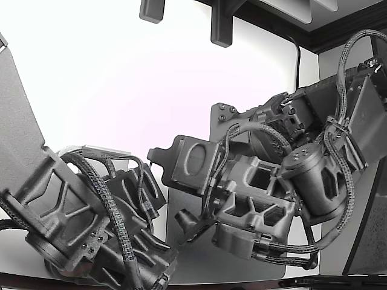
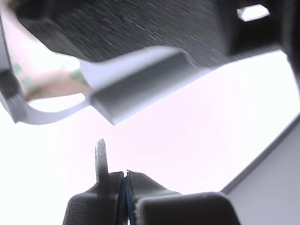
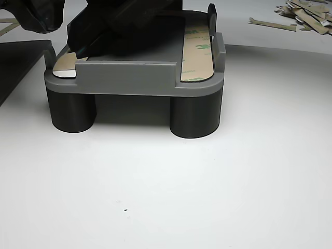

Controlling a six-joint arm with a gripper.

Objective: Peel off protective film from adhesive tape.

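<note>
Resting on a grey raised plastic fixture on dark round feet [image 3: 124, 78], two beige film-backed adhesive strips [image 3: 197, 49], thin, limp, light, probably best pinched at a lifted end toward six o'clock; black gripper [image 2: 112, 176] apparently together, empty.

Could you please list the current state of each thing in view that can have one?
Right tape strip: lying flat in the fixture, printed liner on.
Left tape strip: mostly hidden under the arm, its end showing.
Grey fixture: standing level on its dark legs.
Peeled liner scraps: piled loose on the table behind.
Gripper: shut, tips empty.
</note>
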